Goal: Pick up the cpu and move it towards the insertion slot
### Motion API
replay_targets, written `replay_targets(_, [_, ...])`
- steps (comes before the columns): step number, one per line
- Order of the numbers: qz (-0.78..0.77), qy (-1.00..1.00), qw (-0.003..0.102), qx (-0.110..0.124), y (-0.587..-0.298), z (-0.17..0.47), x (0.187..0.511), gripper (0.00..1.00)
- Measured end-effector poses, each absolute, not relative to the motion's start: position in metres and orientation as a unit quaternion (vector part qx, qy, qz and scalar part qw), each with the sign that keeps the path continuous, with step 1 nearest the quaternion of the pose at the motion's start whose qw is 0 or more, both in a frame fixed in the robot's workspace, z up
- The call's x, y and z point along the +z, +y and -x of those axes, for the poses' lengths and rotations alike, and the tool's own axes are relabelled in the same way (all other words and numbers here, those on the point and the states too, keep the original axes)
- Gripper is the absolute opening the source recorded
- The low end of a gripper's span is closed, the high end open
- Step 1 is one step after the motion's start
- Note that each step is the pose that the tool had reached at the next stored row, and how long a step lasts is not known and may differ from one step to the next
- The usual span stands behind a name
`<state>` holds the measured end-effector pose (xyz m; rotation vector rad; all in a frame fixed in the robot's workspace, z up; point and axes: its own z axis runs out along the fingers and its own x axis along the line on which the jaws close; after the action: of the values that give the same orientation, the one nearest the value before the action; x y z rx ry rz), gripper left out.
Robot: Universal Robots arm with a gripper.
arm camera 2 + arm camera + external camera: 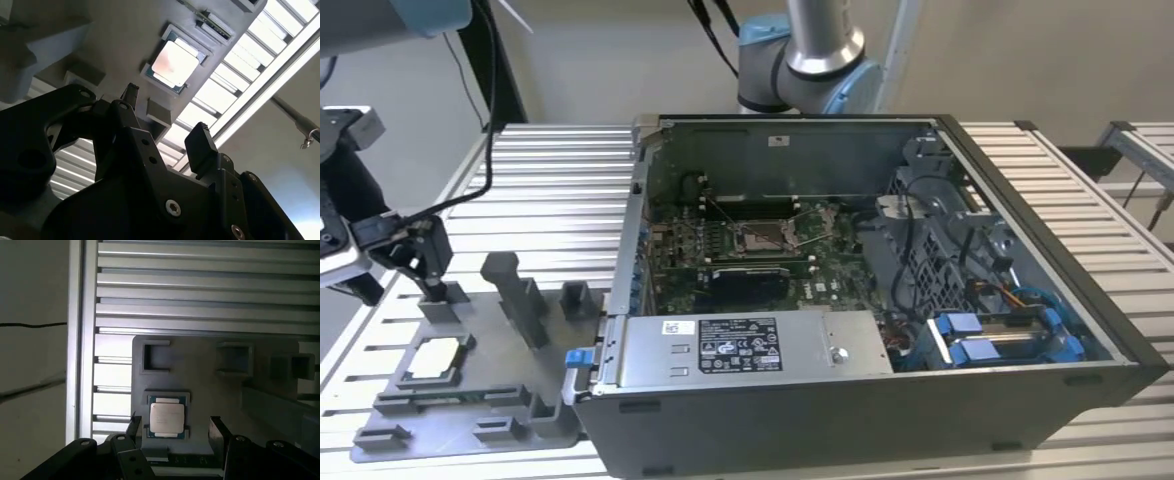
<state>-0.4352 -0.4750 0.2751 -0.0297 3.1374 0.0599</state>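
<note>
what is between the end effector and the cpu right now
Nothing visible. In the first wrist view the open end effector has the cpu framed between its fingertips. The cpu lies silvery face up in its seat on the grey tray, with no object across the gap.

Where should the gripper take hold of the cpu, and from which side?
Probably grip the cpu by two opposite edges, coming down from above. It lies flat, metal face up, in a shallow pocket of the grey tray, so only its thin sides offer a hold. The open gripper hangs above it.
</note>
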Motion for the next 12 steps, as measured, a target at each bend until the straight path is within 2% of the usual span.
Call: replay_targets(12, [0.003,1.0,0.002,0.019,-0.487,0.435,0.263,1.0])
